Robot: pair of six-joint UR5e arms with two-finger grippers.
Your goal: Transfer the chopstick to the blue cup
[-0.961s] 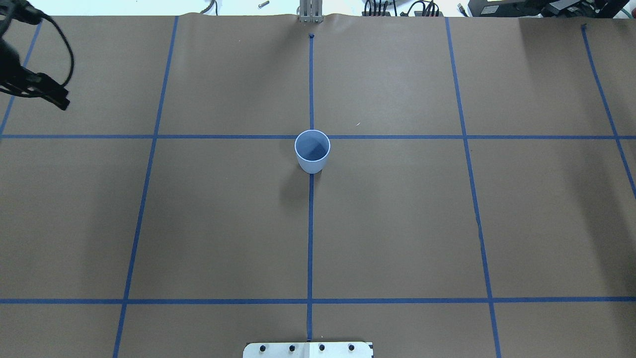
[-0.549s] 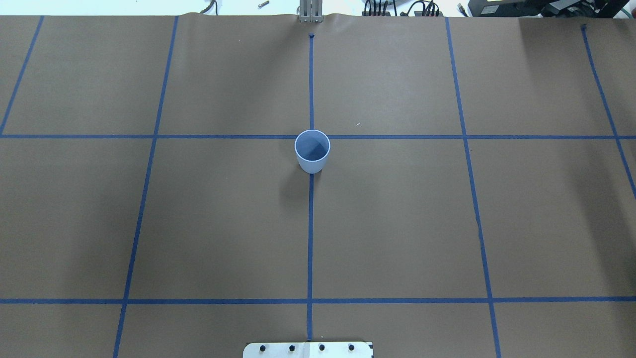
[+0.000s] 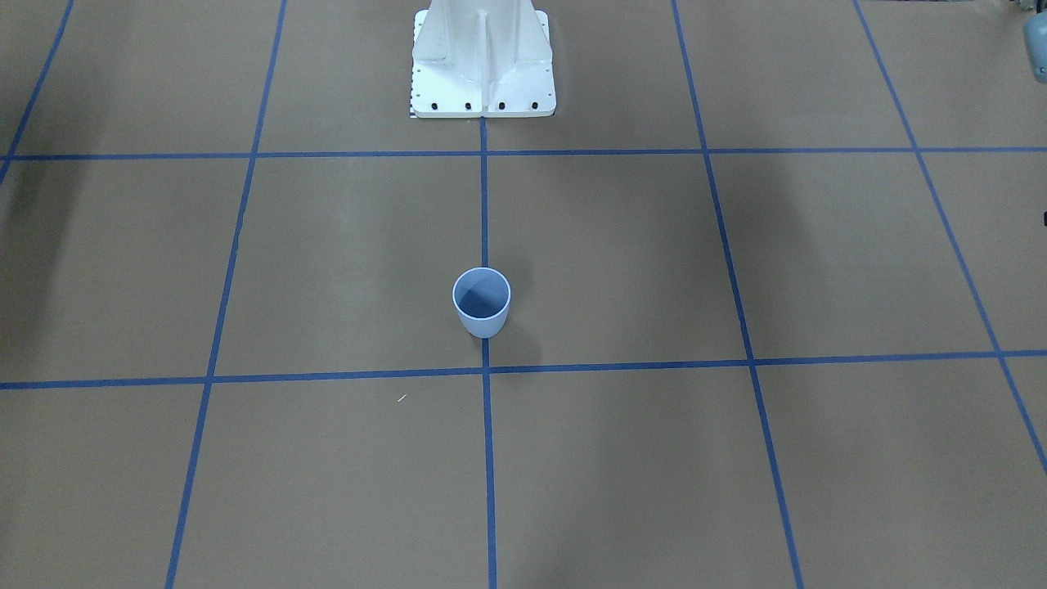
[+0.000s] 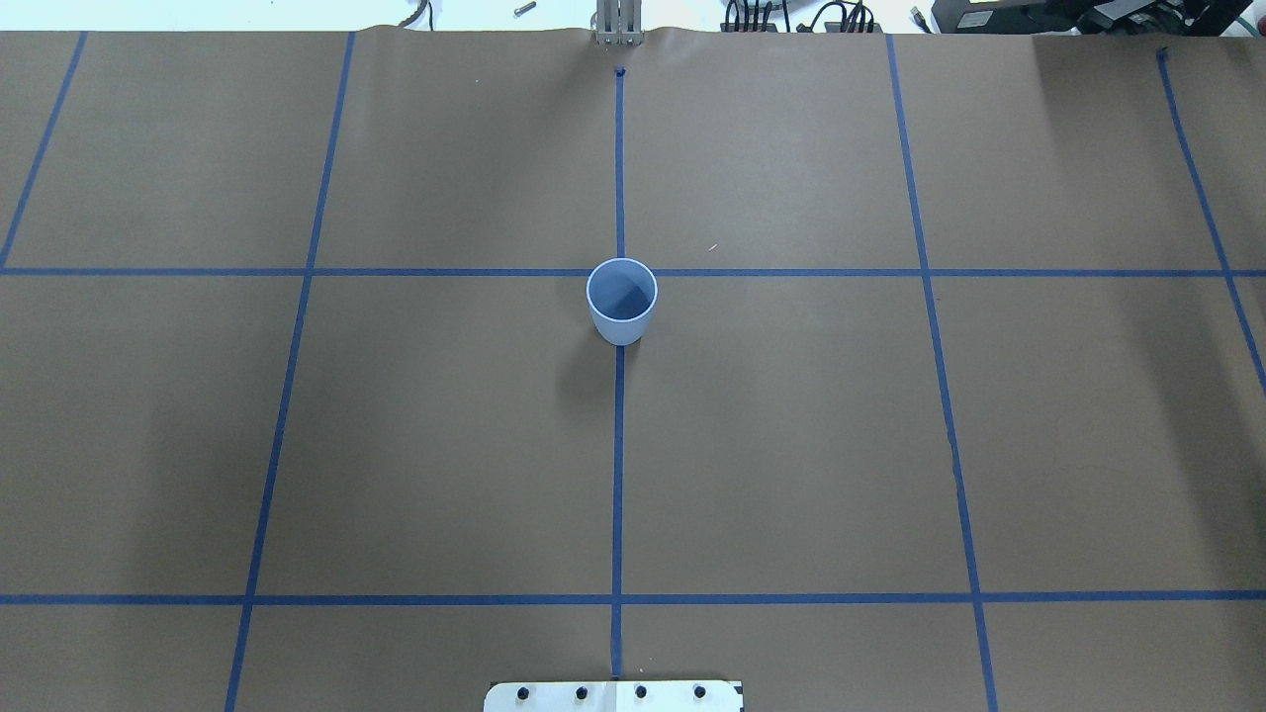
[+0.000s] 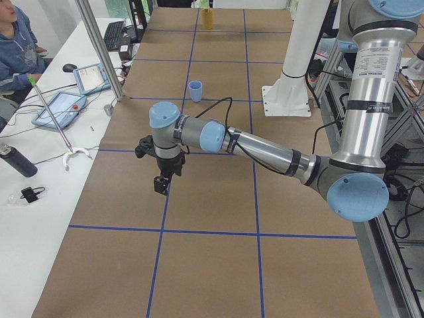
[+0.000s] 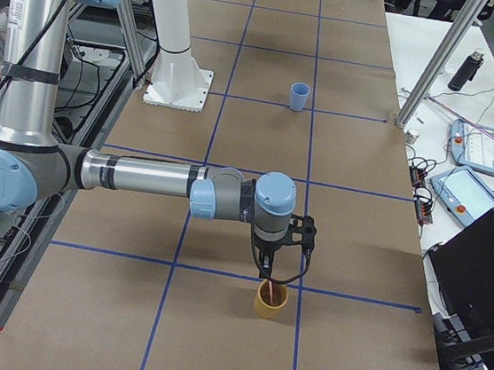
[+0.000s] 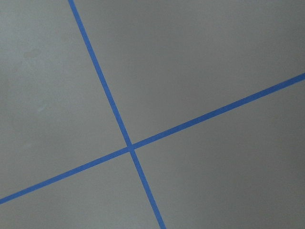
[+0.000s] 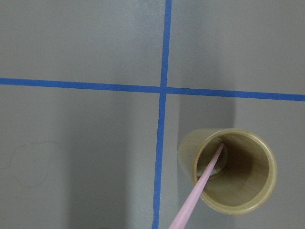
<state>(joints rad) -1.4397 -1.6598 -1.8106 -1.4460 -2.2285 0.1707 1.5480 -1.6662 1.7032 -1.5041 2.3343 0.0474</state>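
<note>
The blue cup (image 4: pixel 622 300) stands upright and empty at the table's middle, on a tape crossing; it also shows in the front view (image 3: pixel 482 303) and both side views (image 5: pixel 195 91) (image 6: pixel 300 96). One pale pink chopstick (image 8: pixel 200 183) leans in a tan cup (image 8: pixel 228 171) near the table's right end, its lower tip on the cup's bottom. My right gripper (image 6: pixel 276 261) hangs just above that tan cup (image 6: pixel 270 300); I cannot tell if it is open or shut. My left gripper (image 5: pixel 161 180) hovers over bare table near the left end; I cannot tell its state either.
The white robot base (image 3: pixel 483 57) sits at the table's near edge. Blue tape lines grid the brown table (image 4: pixel 791 445). A side table with tablets (image 5: pixel 59 109), a dark bottle (image 5: pixel 16 161) and a seated operator (image 5: pixel 13 40) runs along the far edge.
In the overhead view my left arm showed at the upper left edge one second ago; it has since moved out of that view. The blue cup has not moved.
</note>
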